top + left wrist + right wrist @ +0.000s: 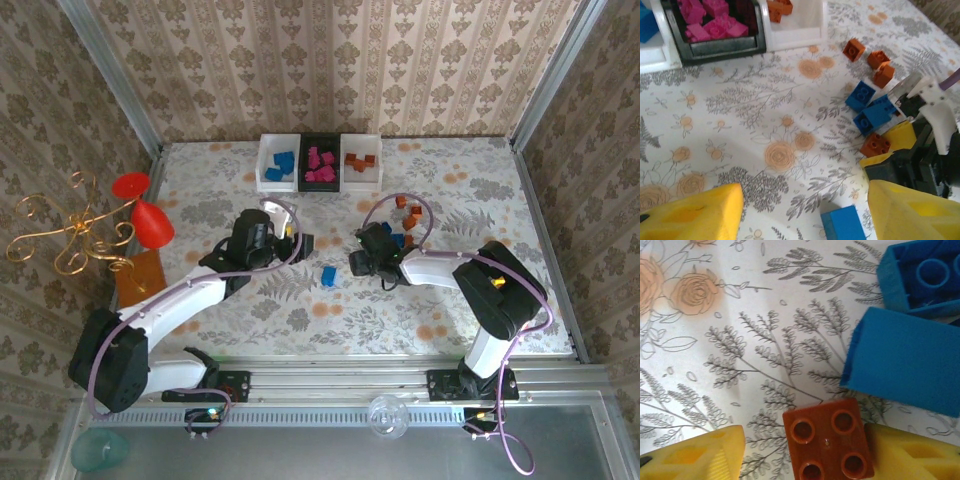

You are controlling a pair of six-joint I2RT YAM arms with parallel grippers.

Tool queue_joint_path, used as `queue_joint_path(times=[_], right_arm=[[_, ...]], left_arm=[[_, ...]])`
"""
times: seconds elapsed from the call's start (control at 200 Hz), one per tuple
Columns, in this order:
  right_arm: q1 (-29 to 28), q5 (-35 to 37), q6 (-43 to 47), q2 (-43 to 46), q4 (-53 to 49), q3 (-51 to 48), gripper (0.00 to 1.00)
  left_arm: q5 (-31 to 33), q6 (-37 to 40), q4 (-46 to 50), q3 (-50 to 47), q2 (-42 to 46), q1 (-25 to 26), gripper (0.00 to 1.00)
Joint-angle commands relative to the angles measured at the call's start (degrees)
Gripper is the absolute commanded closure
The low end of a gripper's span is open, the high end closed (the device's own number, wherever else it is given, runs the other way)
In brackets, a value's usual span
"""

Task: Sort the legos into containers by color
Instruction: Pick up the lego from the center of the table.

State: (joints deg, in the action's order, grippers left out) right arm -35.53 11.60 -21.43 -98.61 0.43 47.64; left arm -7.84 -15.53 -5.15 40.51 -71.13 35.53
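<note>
- Right jaws stand part open around an orange-brown brick (829,445) on the worktop (715,365), one pad (910,455) touching it.
- Left jaws gape empty above a blue brick (842,226).
- Probably light, rigid and slick: pinch its flat sides.

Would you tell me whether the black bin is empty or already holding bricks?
Holding bricks: the black bin has a pile of magenta bricks inside it, seen in the left wrist view.

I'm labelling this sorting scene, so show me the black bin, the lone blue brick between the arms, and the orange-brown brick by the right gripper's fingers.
black bin (722,48), left wrist view, front wall.
lone blue brick (328,276), top external view, top face.
orange-brown brick (828,445), right wrist view, studded top.
</note>
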Motion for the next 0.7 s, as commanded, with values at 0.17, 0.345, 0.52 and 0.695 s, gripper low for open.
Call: queue_joint_path(times=[0.17, 0.345, 0.52, 0.695], right_arm=[[-0.51, 0.4, 0.68, -3.64, -1.57, 3.02, 0.48], [-0.59, -0.18, 1.11, -4.3, -0.78, 4.39, 0.59], [-0.55, -5.16, 0.79, -0.07, 2.03, 5.04, 0.65], [1.07, -7.4, -0.12, 2.18, 5.87, 7.83, 0.67]], left_arm=[[2.71, 1.56, -3.81, -5.4, 2.61, -0.81, 0.32], [3.09, 1.05, -5.25, -7.35, 3.98, -1.43, 0.32], [1.34, 0.95, -6.8, -8.03, 3.64, -1.94, 0.31], [-3.7, 0.9, -14.17, -10.8, 3.72, -2.31, 0.27]])
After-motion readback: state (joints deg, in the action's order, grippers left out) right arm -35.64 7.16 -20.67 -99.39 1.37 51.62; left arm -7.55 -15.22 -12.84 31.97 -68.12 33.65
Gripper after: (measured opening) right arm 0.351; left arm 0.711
